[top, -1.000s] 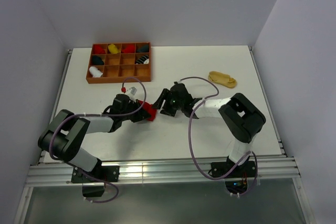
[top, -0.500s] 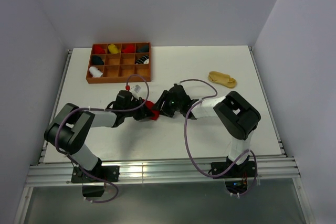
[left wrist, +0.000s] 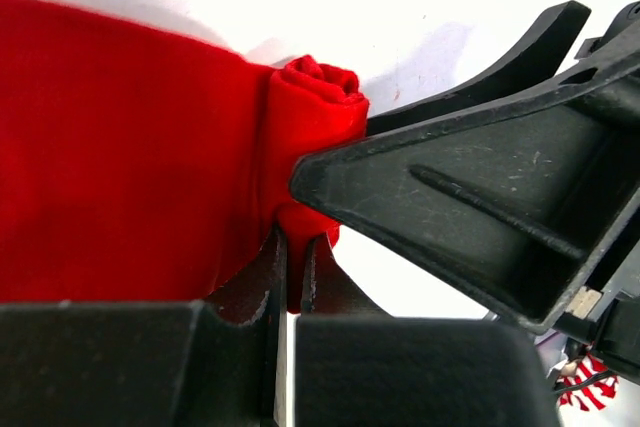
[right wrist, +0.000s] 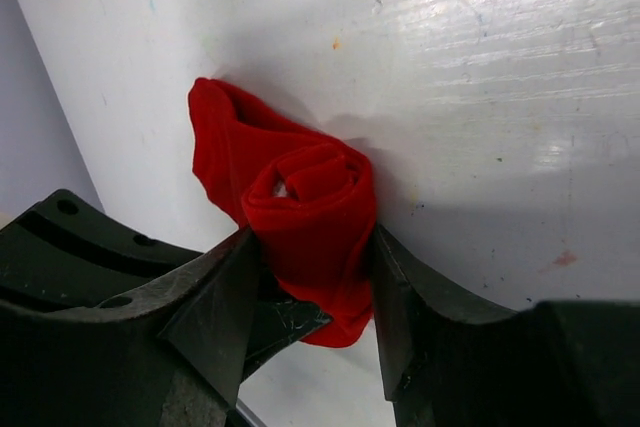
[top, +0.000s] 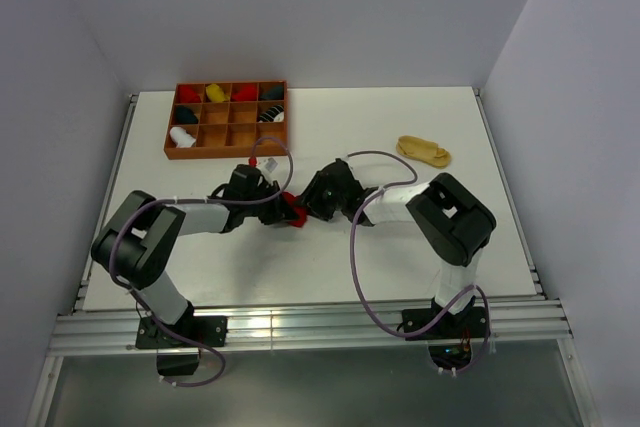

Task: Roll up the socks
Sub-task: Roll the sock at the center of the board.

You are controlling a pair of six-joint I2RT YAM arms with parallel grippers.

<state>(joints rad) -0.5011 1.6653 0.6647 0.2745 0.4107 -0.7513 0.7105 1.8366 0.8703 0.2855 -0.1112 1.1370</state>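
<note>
Left end effector (left wrist: 290,247): mine, pinched together on a flat fold of the red sock (right wrist: 310,192).
Right end effector (right wrist: 315,257): mine, one finger pressing each side of that sock's rolled end.
Red sock: between my two end effectors, mid-worktop (top: 400,127).
Tan sock (top: 424,152): well apart, toward the far right.

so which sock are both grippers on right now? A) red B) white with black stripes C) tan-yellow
A: the left gripper pinches the red sock and the right gripper clasps its rolled end, while the tan-yellow sock lies apart, off to the right.
</note>
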